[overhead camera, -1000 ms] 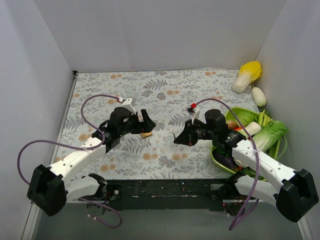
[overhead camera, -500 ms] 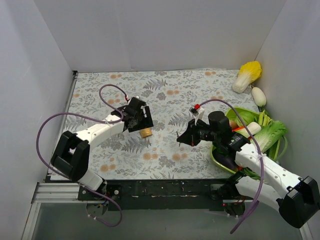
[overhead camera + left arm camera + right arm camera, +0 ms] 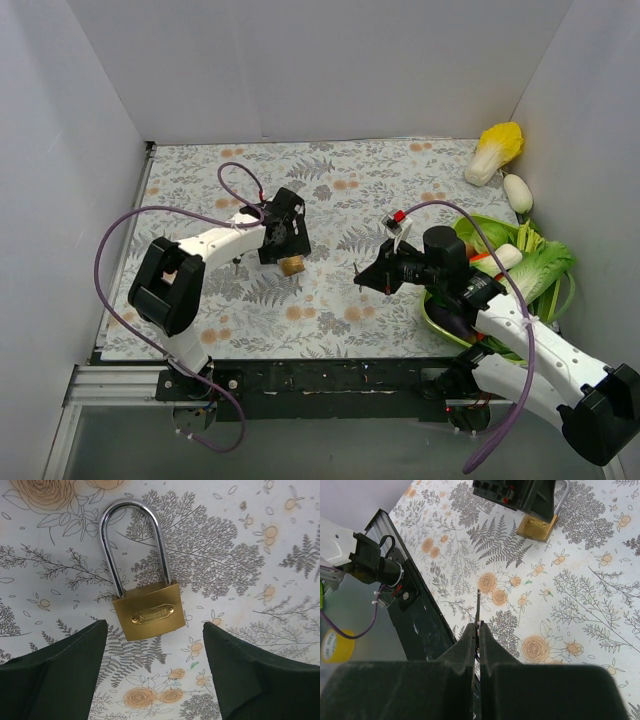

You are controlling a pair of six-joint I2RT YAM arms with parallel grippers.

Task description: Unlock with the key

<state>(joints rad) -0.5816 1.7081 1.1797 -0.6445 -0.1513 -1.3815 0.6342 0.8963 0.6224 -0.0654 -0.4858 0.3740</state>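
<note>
A brass padlock with a long silver shackle lies flat on the floral cloth; it also shows in the top view and the right wrist view. My left gripper is open just above it, fingers on either side of the body's near end, not touching. My right gripper is shut on a thin key, whose blade sticks out past the fingertips. In the top view the right gripper holds the key in the air to the right of the padlock.
A green bowl with vegetables sits at the right, with bok choy, a white radish and a yellow-green cabbage near it. The black front rail runs along the table's near edge. White walls enclose the table.
My left arm has lowered its gripper over the padlock. My right gripper has drifted slightly right with the key.
</note>
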